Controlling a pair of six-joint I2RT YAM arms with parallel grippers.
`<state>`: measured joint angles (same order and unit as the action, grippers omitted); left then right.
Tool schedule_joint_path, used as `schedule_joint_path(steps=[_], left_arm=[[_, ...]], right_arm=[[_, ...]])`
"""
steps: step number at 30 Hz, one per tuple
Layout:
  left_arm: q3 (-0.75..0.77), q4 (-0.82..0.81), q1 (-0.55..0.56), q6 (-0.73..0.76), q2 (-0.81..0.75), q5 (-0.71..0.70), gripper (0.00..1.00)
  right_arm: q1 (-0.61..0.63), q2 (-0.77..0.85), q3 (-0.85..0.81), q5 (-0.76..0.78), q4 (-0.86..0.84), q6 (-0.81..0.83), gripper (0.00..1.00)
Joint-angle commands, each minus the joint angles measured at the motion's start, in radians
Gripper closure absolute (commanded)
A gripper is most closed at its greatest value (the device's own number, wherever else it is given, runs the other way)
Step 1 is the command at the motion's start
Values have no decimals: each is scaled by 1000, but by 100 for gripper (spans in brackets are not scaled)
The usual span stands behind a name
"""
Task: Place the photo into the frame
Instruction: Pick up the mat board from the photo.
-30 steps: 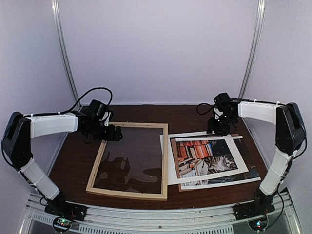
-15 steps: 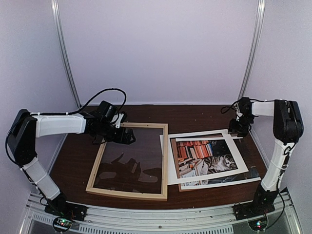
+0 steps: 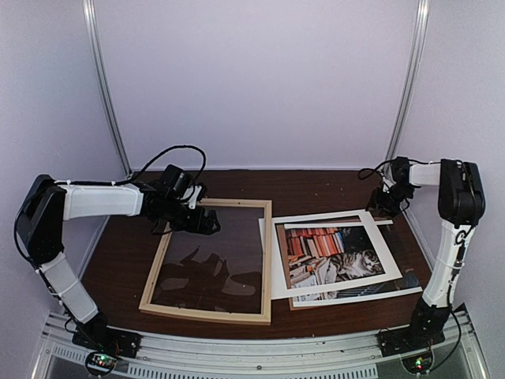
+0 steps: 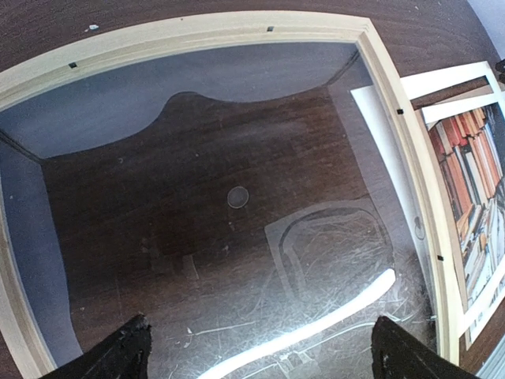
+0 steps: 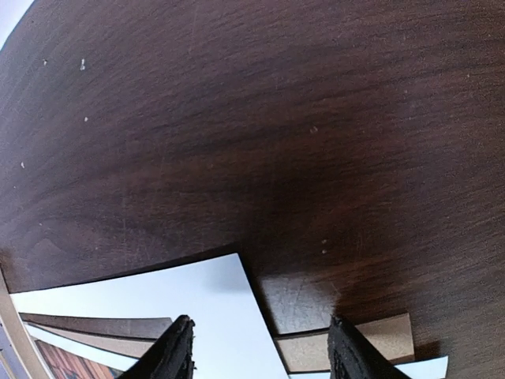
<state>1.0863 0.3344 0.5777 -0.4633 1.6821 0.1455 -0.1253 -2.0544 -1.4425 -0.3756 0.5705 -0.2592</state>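
The frame (image 3: 205, 314), thin pale wood, lies flat left of centre with a glossy clear pane inside it. My left gripper (image 3: 209, 225) hovers over its far end, open. In the left wrist view the black fingertips (image 4: 130, 351) stand wide apart above the pane, with the frame's strip (image 4: 197, 31) ahead. The photo (image 3: 335, 254), a cat with red-orange books and a white border, lies face up to the right on a stack of sheets. My right gripper (image 3: 385, 207) is at the photo's far right corner, open. The white corner (image 5: 213, 308) lies below, between its jaws, and nothing is gripped.
A brown backing board (image 5: 371, 351) sticks out under the photo. A white sheet's edge (image 4: 473, 166) reaches under the frame's right strip. The dark wood table (image 3: 126, 253) is bounded by pale walls and two metal posts (image 3: 106, 95). The arm bases stand at the near edge.
My left gripper has moved right, from over the frame's far left corner to over its far edge. The right gripper has shifted right from the photo's top edge to its far right corner.
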Motion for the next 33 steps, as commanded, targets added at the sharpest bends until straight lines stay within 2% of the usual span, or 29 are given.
schedule_joint_path(steps=[1, 9, 21, 33], left_arm=[[32, -29, 5, -14, 20, 4, 2], [37, -25, 5, -18, 35, 6, 2], [28, -20, 5, -21, 42, 6, 2], [15, -15, 5, -23, 36, 7, 2]], right_arm=[[-5, -44, -2, -110, 9, 12, 43], [-6, -30, 51, -243, -11, -39, 48], [-11, 50, 127, -326, -88, -106, 53], [-18, 105, 198, -386, -88, -64, 60]])
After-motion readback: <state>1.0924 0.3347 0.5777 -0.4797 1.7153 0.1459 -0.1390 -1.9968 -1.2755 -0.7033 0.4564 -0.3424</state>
